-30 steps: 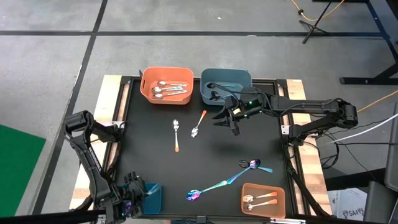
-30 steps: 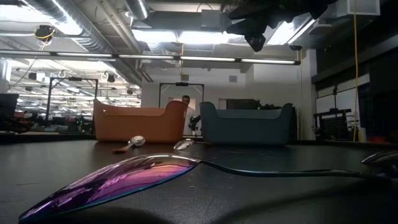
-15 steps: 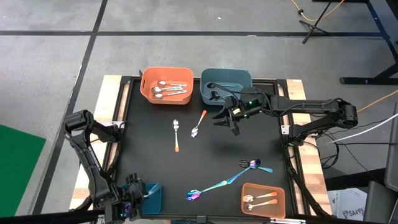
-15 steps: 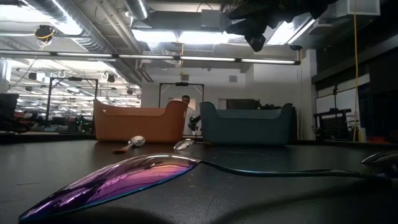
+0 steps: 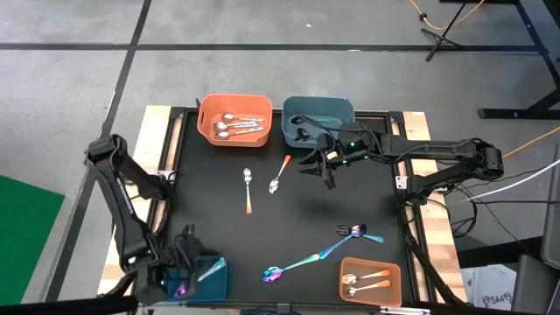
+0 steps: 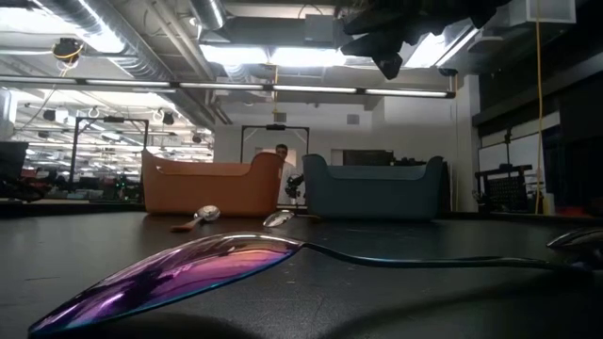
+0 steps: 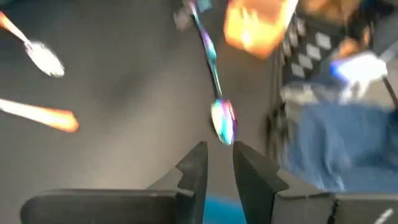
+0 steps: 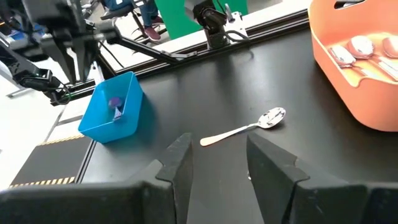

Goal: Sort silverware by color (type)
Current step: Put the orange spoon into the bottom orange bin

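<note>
Two orange-handled spoons point(image 5: 248, 189) point(image 5: 279, 174) lie flat on the black mat mid-table. Two iridescent spoons point(image 5: 297, 262) point(image 5: 354, 232) lie nearer the near right; one fills the low view's foreground point(image 6: 188, 273). My right gripper point(image 5: 319, 168) hovers open above the mat, right of the orange-handled spoons, and in its wrist view point(image 8: 214, 162) one such spoon point(image 8: 245, 129) lies ahead. My left gripper point(image 5: 184, 278) is at the near left corner by the small blue bin point(image 5: 208, 276). Its fingers point(image 7: 219, 165) stand narrowly apart, with an iridescent spoon point(image 7: 219, 118) beyond them.
At the far edge, an orange bin point(image 5: 234, 120) holds silver spoons and a blue bin point(image 5: 318, 121) holds black ones. A small orange bin point(image 5: 369, 280) at the near right holds orange-handled spoons. The small blue bin point(image 8: 112, 112) holds something purple. A person stands far behind the table point(image 6: 281, 155).
My left arm has shifted: its raised elbow has moved toward the table's far left while the gripper stays by the small blue bin at the near edge. The right arm and the spoons on the mat have kept still.
</note>
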